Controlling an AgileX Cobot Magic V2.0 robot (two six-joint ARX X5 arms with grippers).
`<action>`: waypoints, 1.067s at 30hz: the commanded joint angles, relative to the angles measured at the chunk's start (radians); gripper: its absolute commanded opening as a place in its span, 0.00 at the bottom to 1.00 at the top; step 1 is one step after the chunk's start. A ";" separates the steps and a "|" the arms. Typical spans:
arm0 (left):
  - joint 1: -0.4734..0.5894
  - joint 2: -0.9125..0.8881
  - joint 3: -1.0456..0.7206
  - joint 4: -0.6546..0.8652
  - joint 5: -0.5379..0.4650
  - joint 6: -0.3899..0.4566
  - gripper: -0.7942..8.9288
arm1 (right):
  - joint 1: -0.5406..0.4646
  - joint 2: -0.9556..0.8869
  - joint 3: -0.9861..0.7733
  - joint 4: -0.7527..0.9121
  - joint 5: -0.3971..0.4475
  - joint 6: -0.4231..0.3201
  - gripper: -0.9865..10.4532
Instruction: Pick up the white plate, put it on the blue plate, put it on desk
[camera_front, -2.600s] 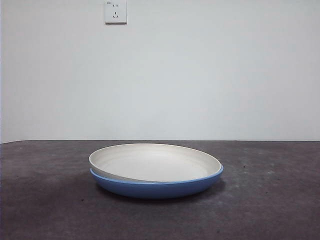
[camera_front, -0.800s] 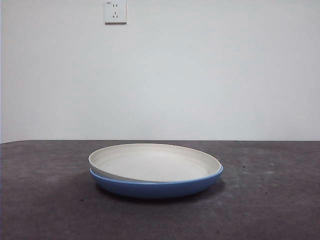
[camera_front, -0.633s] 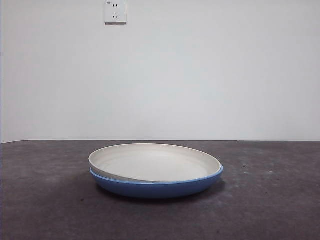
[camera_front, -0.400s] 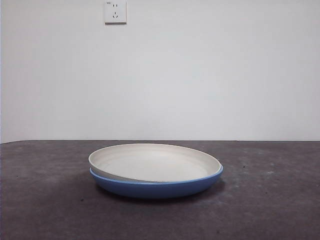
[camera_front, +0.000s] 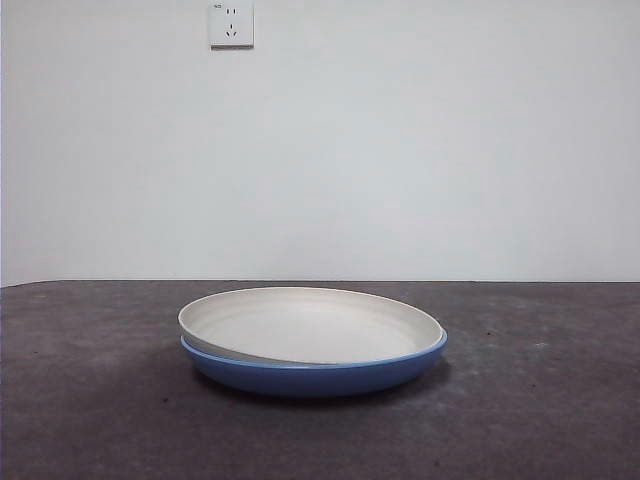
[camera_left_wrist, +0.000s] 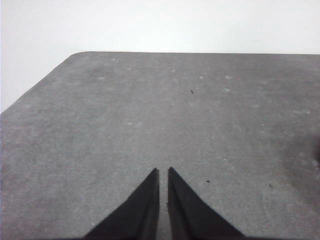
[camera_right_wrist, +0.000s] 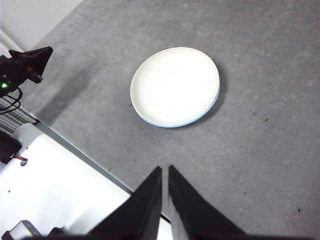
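On desk (camera_front: 90, 400): white plate (camera_front: 310, 325) nested, seemingly off-centre, in blue plate (camera_front: 310, 376).

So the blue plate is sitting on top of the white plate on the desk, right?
No, it's the other way round: the white plate sits on top of the blue plate, on the desk. The front view shows it.

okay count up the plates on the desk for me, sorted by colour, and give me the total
White plates: 1, the white plate, nested in the blue one.
Blue plates: 1, the blue plate, resting on the desk.
Total: 2 plates.
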 joint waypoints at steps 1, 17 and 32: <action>0.002 -0.002 -0.021 -0.005 -0.006 0.013 0.11 | 0.005 0.008 0.016 0.010 0.003 -0.011 0.10; 0.002 -0.002 -0.021 -0.005 -0.006 0.013 0.11 | -0.019 0.005 0.015 0.012 0.003 -0.011 0.10; 0.002 -0.002 -0.021 -0.005 -0.006 0.013 0.11 | -0.444 -0.307 -0.676 0.838 0.079 -0.348 0.10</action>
